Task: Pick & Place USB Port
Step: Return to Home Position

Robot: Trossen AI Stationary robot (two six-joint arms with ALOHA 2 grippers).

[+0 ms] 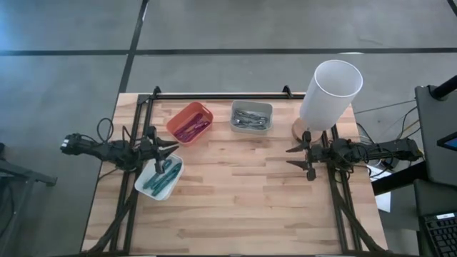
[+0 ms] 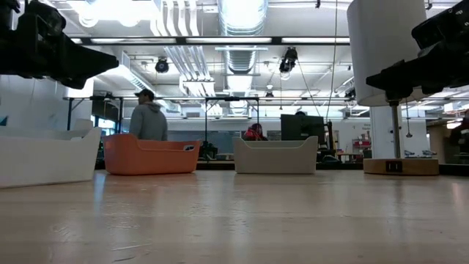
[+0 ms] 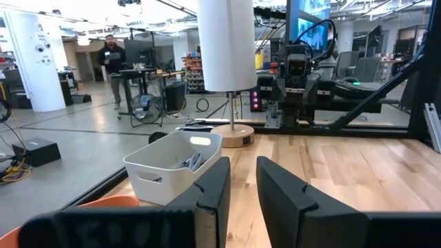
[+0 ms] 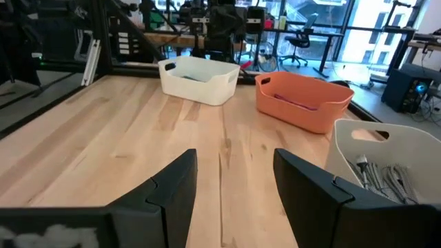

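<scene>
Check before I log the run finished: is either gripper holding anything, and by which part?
Nothing is held. The left gripper and right gripper both have open, empty jaws.

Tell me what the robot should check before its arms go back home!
1. Left pincer empty: ok. It is open, with nothing between its fingers.
2. Right pincer empty: ok. It is open, with nothing held.
3. Blue cables inside the white bin: ok. They lie in it.
4. Left pincer clear of the white bin: ok. It hangs above the rim.
5. No cable loose on the table: ok. None shows.
6. Room between the right arm and the lamp: cannot tell. They are close together.
</scene>
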